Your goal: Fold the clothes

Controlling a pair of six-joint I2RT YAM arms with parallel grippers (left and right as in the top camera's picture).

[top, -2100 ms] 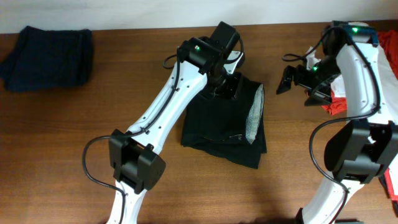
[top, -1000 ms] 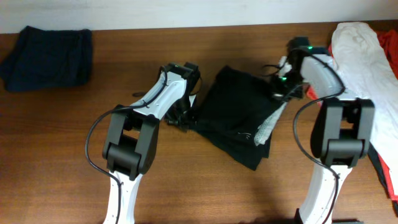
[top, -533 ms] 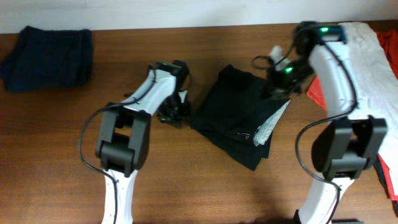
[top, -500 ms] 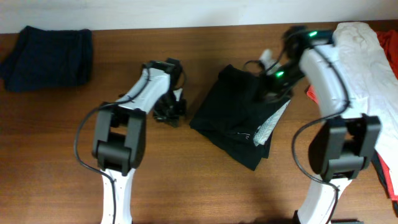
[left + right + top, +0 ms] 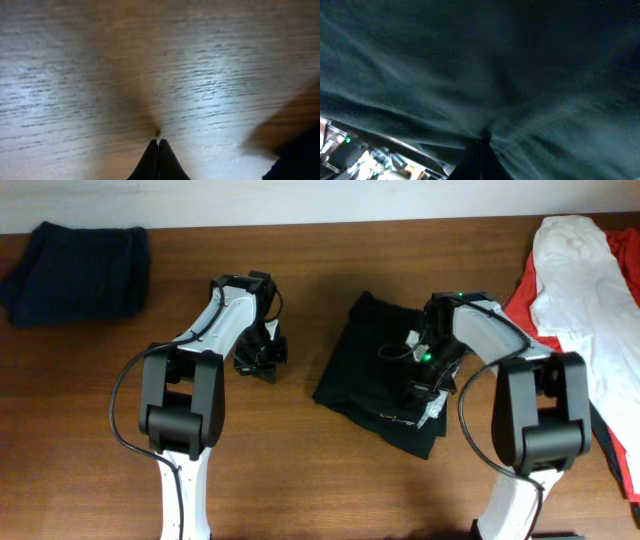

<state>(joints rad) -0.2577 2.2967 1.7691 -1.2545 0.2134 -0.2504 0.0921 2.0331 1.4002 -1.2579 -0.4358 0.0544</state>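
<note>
Clothes [image 5: 365, 360] may bunch up if the right claw [image 5: 483, 135], closed on them, drags; left claw [image 5: 158, 143] is closed, empty.

A robotics lab bench, by the look of it: a white-and-black left arm [image 5: 218, 330] and right arm [image 5: 492, 338], with loose cables [image 5: 122, 442] and a green lamp [image 5: 458, 297], stand at a wood-grain tabletop [image 5: 80, 430] before a plain pale wall [image 5: 300, 200]. Clothing lies in separate lots: a black garment [image 5: 365, 360] under the right end effector [image 5: 425, 385], a navy garment [image 5: 80, 270] far left of the left end effector [image 5: 258, 358], and a white garment [image 5: 580, 290] and a red garment [image 5: 520, 295] to the right of the right end effector
</note>
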